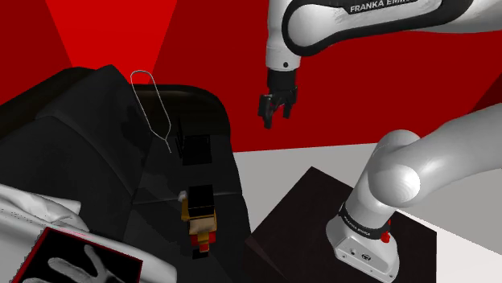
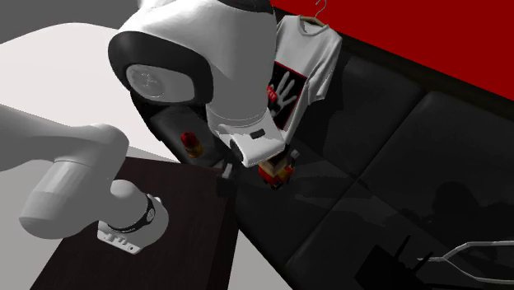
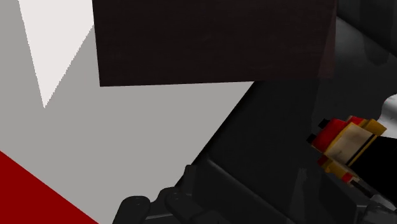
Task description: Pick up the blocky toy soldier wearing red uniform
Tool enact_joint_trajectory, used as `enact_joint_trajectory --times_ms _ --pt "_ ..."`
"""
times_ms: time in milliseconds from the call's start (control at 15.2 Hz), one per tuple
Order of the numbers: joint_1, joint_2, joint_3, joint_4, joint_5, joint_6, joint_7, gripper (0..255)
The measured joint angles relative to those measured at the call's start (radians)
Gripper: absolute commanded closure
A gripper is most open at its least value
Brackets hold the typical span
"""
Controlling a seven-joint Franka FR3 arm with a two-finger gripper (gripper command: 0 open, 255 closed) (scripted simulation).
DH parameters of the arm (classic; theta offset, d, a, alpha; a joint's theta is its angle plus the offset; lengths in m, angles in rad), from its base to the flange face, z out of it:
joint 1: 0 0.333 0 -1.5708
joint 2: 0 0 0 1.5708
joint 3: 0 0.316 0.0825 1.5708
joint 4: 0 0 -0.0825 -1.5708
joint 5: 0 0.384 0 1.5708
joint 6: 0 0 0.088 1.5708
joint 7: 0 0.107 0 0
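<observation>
Nearest the lens, the arm's white base [image 1: 366,241] stands on its dark box stand [image 1: 294,213], at 4 o'clock in the shoulder view. From my remote station I see the hand [image 1: 276,118] hanging in the air before the red wall [image 1: 113,24], its two black fingers spread with nothing between them. The blocky toy soldier [image 1: 201,221] lies on the seat of a black sofa [image 1: 96,145], at about 7 o'clock from the hand and well apart from it. Its black hat points to 12 o'clock in that view and its red and yellow body to 6. A white T-shirt [image 1: 48,217] with a hand print lies at 8 o'clock from the soldier, and a wire hanger [image 1: 149,104] at 11 o'clock. In the second exterior view the soldier [image 2: 276,169] lies just beyond the arm's wrist. The wrist view shows the soldier [image 3: 347,143] on the black cushion, apart from the stand's dark top [image 3: 216,38].
</observation>
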Motion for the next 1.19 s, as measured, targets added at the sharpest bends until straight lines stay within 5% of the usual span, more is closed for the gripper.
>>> enact_joint_trajectory --times_ms 660,1188 --pt "0.056 0.27 0.121 -0.014 0.091 0.309 0.147 0" --pt "0.081 0.57 0.206 0.108 0.083 0.513 0.279 0"
